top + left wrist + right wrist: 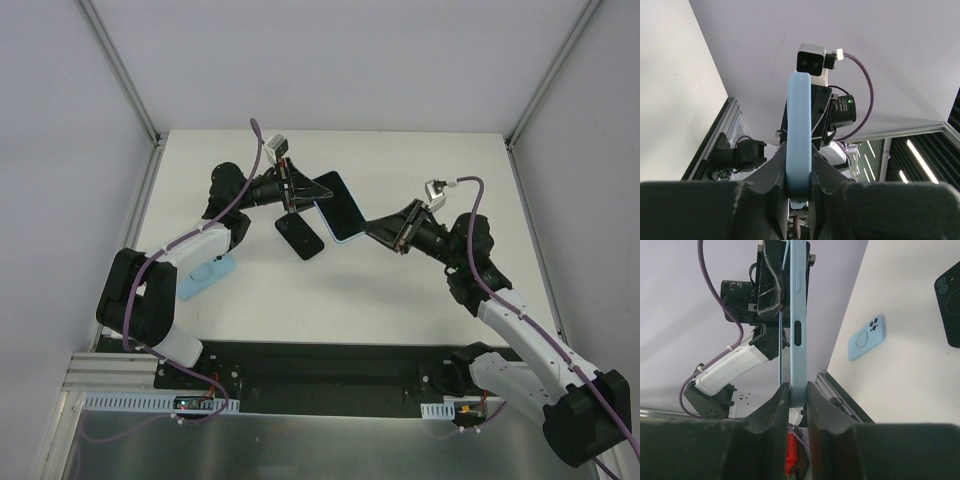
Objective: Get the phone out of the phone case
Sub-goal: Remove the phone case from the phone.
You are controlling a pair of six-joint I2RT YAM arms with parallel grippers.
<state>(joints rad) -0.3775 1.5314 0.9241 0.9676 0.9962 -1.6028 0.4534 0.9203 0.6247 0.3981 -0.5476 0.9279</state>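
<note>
A phone with a dark screen sits in a light blue case (340, 205) and is held in the air over the middle of the table. My left gripper (312, 190) is shut on its far left end. My right gripper (372, 231) is shut on its near right end. The left wrist view shows the case edge-on (800, 125), clamped between my left gripper's (800, 185) fingers. The right wrist view shows the opposite edge (798, 315) clamped in my right gripper (797, 395). There a thin strip runs just left of the case; I cannot tell what it is.
A black phone case (300, 238) lies flat on the white table (400, 290) under the held phone, and it also shows in the right wrist view (949, 305). A second light blue case (207, 275) lies by the left arm, also in the right wrist view (866, 337).
</note>
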